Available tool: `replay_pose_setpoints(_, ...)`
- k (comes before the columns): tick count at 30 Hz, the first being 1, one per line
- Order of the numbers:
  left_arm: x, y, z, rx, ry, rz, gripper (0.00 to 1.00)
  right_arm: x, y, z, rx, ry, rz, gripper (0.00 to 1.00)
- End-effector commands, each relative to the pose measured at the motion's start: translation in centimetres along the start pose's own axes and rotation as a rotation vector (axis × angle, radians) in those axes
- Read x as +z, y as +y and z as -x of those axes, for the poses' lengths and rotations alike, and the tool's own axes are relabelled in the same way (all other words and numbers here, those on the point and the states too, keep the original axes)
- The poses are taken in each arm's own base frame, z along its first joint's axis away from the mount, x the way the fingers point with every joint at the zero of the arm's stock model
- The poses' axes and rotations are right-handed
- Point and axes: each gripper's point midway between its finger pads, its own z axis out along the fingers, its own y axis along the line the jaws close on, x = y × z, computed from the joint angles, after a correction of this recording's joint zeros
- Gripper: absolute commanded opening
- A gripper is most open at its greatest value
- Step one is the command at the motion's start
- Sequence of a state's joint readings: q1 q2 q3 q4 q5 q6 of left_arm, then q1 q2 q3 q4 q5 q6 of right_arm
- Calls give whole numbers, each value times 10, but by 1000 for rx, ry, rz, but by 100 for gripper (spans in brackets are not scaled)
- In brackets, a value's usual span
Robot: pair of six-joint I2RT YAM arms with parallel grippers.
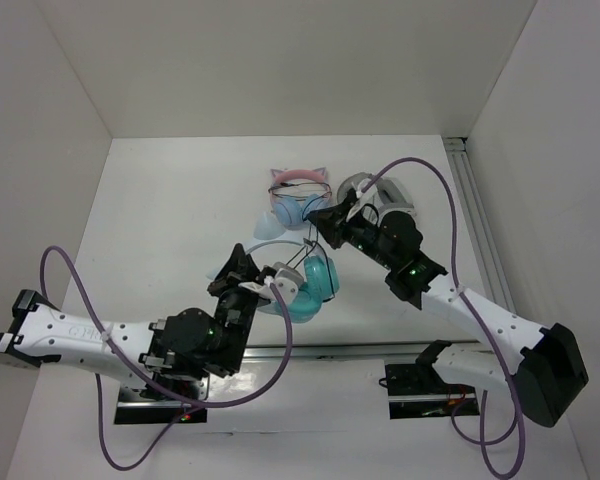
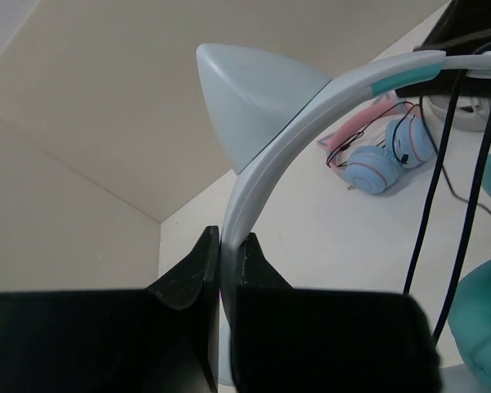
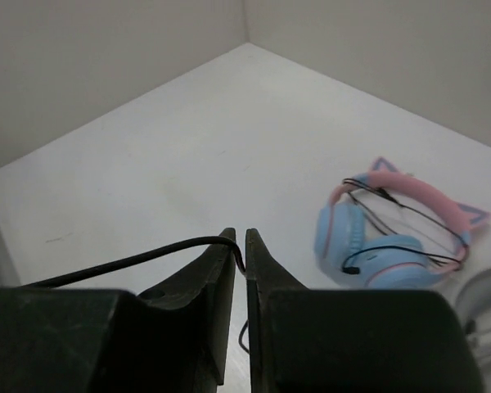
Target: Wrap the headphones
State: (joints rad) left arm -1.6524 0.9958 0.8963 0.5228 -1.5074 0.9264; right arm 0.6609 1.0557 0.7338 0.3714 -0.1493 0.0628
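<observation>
I see my left gripper (image 2: 221, 239) clamped on the white headband (image 2: 258, 168) of the headphones (image 1: 316, 284) at mid-table, and my right gripper (image 3: 239, 239), just on their far side, pinching their thin black cable (image 3: 147, 255) between nearly closed jaws.

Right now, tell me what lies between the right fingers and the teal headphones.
Only the black cable, pinched in the right fingers and running to the teal headphones. The top and right wrist views show it.
</observation>
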Motion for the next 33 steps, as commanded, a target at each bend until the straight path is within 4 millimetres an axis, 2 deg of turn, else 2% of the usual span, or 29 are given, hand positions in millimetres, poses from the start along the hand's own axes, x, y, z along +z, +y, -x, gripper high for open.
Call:
replay_pose_setpoints(1, -3, 19, 11, -193, 53, 42, 0, 5, 27, 18, 51, -123, 164, 18)
replay_pose_setpoints(2, -3, 17, 14, -213, 52, 43, 0, 5, 30, 12, 57, -121, 188, 20)
replay_pose_setpoints(3, -3, 18, 15, -218, 52, 43, 0, 5, 31, 15, 50, -135, 201, 23)
replay_pose_setpoints(4, -2, 22, 22, -250, 51, 45, 0, 6, 37, 8, 74, -122, 241, 24)
replay_pose_setpoints(6, -2, 25, 28, -271, 50, 46, 0, 5, 40, 6, 88, -125, 273, 29)
replay_pose_setpoints(7, -2, 27, 33, -283, 49, 47, 0, 6, 47, 7, 100, -133, 312, 38)
replay_pose_setpoints(10, -1, 29, 45, -329, 56, 53, 0, 5, 54, 3, 123, -132, 358, 46)
replay_pose_setpoints(13, -2, 28, 56, -354, 51, 46, 0, 5, 59, -7, 139, -117, 369, 46)
replay_pose_setpoints(16, -2, 43, 68, -486, 48, 50, 0, 2, 55, -19, 157, -106, 345, 46)
replay_pose_setpoints(19, -2, 60, 71, -592, 46, 53, 0, -3, 54, -34, 164, -87, 341, 44)
replay_pose_setpoints(20, -2, 63, 77, -688, 43, 55, 0, -3, 54, -32, 160, -97, 343, 43)
replay_pose_setpoints(21, -2, 65, 75, -648, 45, 53, 0, -4, 54, -38, 165, -83, 340, 43)
replay_pose_setpoints(25, -2, 68, 77, -679, 44, 54, 0, -13, 57, -60, 181, -40, 341, 42)
replay_pose_setpoints(33, -4, 89, 69, -739, 43, 55, 0, -32, 58, -75, 162, -14, 337, 42)
